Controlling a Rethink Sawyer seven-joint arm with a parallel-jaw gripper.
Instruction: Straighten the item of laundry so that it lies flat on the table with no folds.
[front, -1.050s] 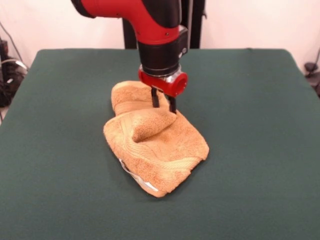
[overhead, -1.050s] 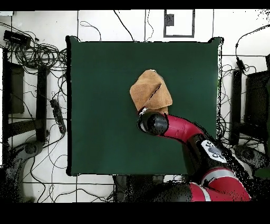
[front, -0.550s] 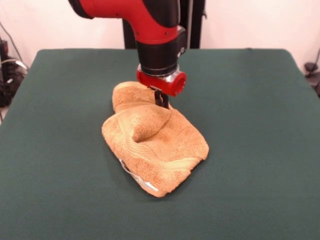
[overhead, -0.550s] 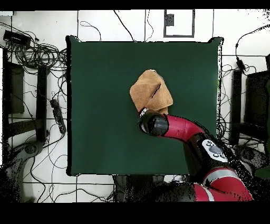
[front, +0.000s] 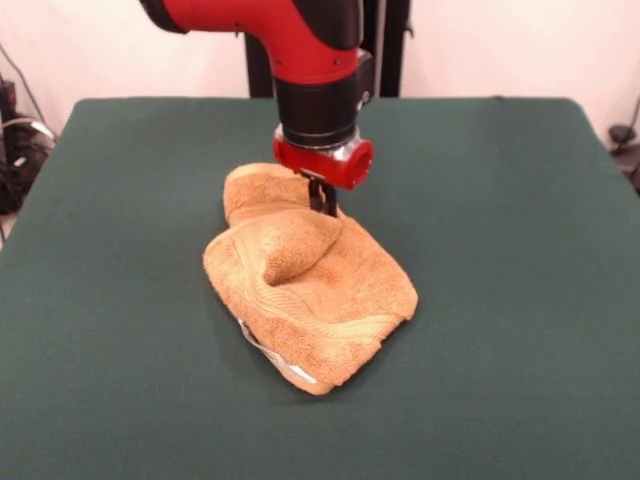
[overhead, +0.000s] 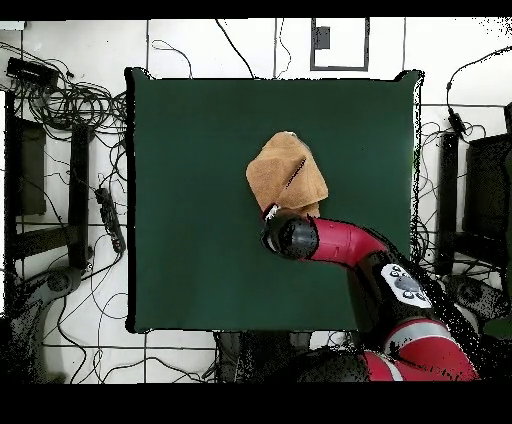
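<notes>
The orange-tan towel (front: 310, 290) lies crumpled near the middle of the green table (front: 500, 250), with a raised fold pointing up at its centre and a thick roll at its far edge. A white label (front: 282, 364) shows at the near edge. My gripper (front: 322, 200) comes straight down onto the far side of the raised fold. Its two black fingers are pressed together, pinching the cloth there. Seen from overhead, the towel (overhead: 287, 175) lies right of the table's (overhead: 190, 200) centre, and the red arm's wrist (overhead: 290, 233) covers the gripper.
Green tabletop stretches wide on every side of the towel. Tangled cables (overhead: 70, 100) and dark equipment racks (overhead: 490, 190) stand on the floor around the table. The arm reaches in from the table's bottom right in the overhead view.
One second ago the fingers stood apart over the fold; they have since closed on the cloth. The towel's top edge shifted slightly toward the gripper.
</notes>
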